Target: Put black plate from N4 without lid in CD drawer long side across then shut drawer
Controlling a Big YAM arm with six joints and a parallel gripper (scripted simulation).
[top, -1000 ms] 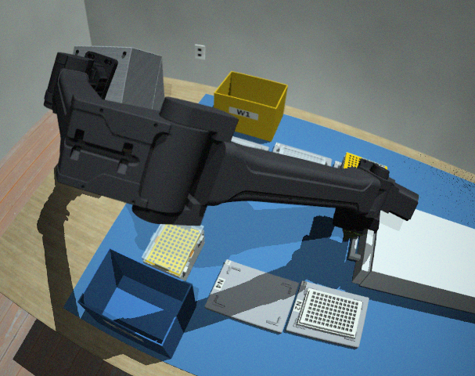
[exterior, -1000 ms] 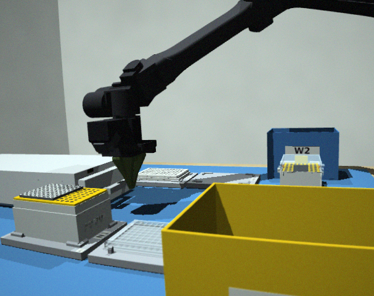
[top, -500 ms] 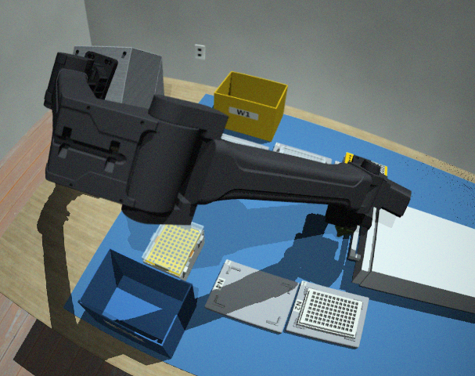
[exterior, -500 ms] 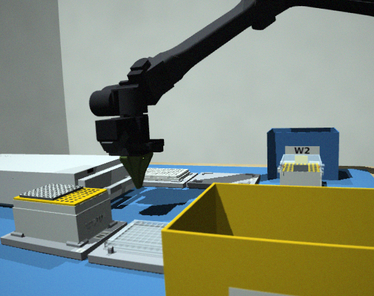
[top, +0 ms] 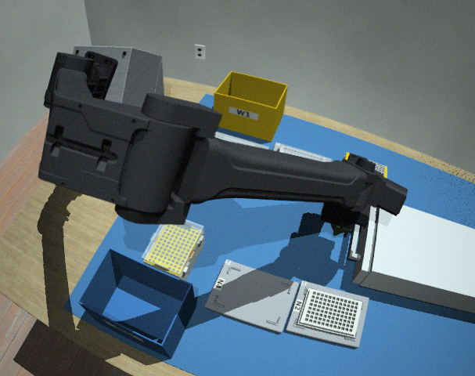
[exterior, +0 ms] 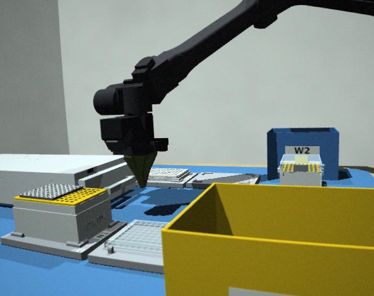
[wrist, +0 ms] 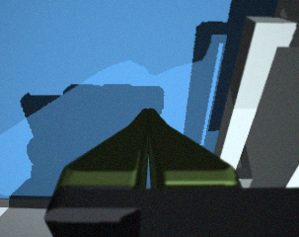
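My gripper (top: 342, 229) is shut and empty, its green fingertips together, pointing down just above the blue mat. It hangs in front of the cooler CD (top: 423, 258), a little off the bar handle (top: 355, 243). It also shows in the exterior view (exterior: 142, 184) and the wrist view (wrist: 148, 113). The handle stands to its right in the wrist view (wrist: 204, 94). The drawer front (exterior: 107, 181) looks drawn in against the housing, and I see no amber lamp. The nest N4 (top: 251, 294) is bare. No black plate is in view.
The nest N2 (top: 330, 312) holds a white well plate. The tip box (top: 174, 248) and the blue bin W2 (top: 136, 297) stand at the front left. The yellow bin W1 (top: 250, 106) is at the back. A yellow-topped rack (exterior: 61, 194) sits beside the cooler.
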